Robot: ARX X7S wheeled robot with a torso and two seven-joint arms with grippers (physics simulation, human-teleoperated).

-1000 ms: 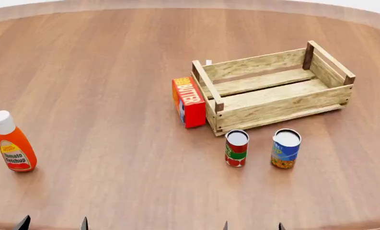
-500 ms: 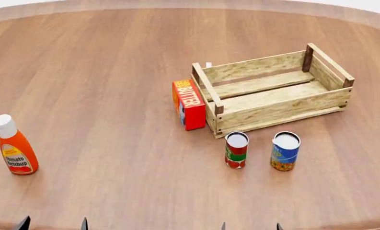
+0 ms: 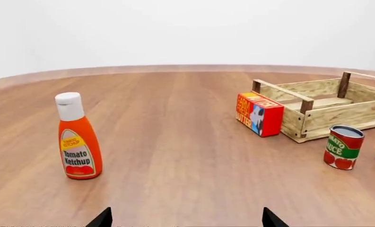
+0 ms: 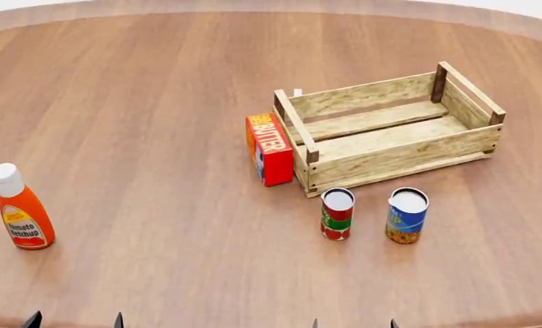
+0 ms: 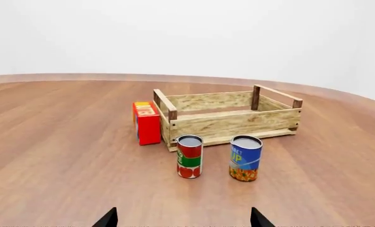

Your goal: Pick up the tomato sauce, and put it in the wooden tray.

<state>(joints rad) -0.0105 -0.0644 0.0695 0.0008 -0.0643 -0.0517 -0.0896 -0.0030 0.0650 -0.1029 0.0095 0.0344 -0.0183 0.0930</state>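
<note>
The tomato sauce (image 4: pixel 337 214) is a small can with a red and green label, standing upright just in front of the wooden tray (image 4: pixel 394 154). The can also shows in the right wrist view (image 5: pixel 189 156) and the left wrist view (image 3: pixel 343 147). The tray, a pale slatted crate, shows in the right wrist view (image 5: pixel 231 124) and the left wrist view (image 3: pixel 329 117). My left gripper (image 4: pixel 74 321) and right gripper (image 4: pixel 353 324) show only as dark fingertips at the near edge, open and empty, well short of the can. They also show in the wrist views (image 3: pixel 186 218) (image 5: pixel 182 218).
A blue-and-yellow can (image 4: pixel 407 214) stands right of the tomato sauce. A red butter box (image 4: pixel 268 148) leans against the tray's left end. An orange ketchup bottle (image 4: pixel 20 208) stands far left. All rest on a round wooden table (image 4: pixel 143 102).
The view shifted slightly at first, then held; both grippers' fingertips sank a little lower at the near edge. No object moved.
</note>
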